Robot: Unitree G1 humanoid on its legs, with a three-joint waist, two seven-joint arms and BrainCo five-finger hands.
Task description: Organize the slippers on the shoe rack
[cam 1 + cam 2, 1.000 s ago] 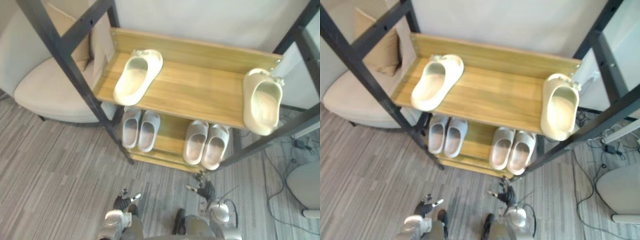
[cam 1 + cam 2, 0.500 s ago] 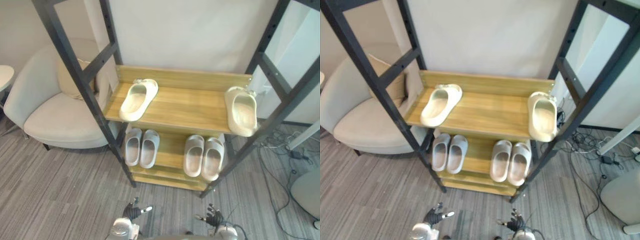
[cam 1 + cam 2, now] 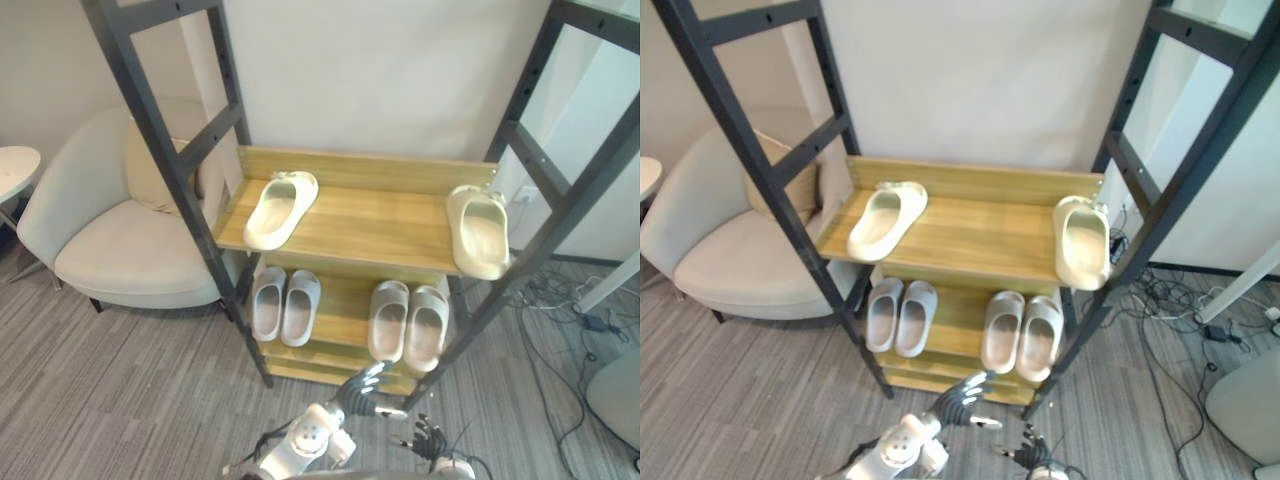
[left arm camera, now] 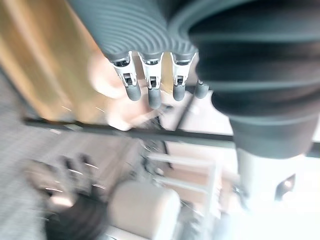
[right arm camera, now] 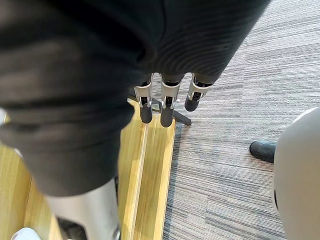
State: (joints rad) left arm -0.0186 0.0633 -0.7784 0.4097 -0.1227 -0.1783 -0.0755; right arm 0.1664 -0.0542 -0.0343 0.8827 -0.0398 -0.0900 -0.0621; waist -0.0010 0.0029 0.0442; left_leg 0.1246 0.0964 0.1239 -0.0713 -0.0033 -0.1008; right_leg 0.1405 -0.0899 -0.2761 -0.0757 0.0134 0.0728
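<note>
The shoe rack [image 3: 345, 170] has wooden shelves in a black frame. On its upper shelf lie two cream slippers, far apart: one at the left [image 3: 280, 208], toe angled outward, and one at the right edge [image 3: 479, 230]. The lower shelf holds two neat pairs of pale grey slippers [image 3: 284, 303] [image 3: 410, 320]. My left hand [image 3: 362, 388] is raised in front of the rack's bottom board, open and holding nothing. My right hand [image 3: 425, 437] hangs low near the floor, with straight fingers [image 5: 167, 107] and nothing in them.
A cream armchair [image 3: 120, 240] with a cushion stands left of the rack, beside a small white round table [image 3: 15, 165]. Cables [image 3: 560, 300] trail on the striped grey carpet at the right. Slanted black posts [image 3: 175, 170] cross in front of the shelves.
The camera has pulled back and tilted up, so the rack looks smaller and lower. My left hand has risen forward toward the rack's bottom. The slippers have not moved.
</note>
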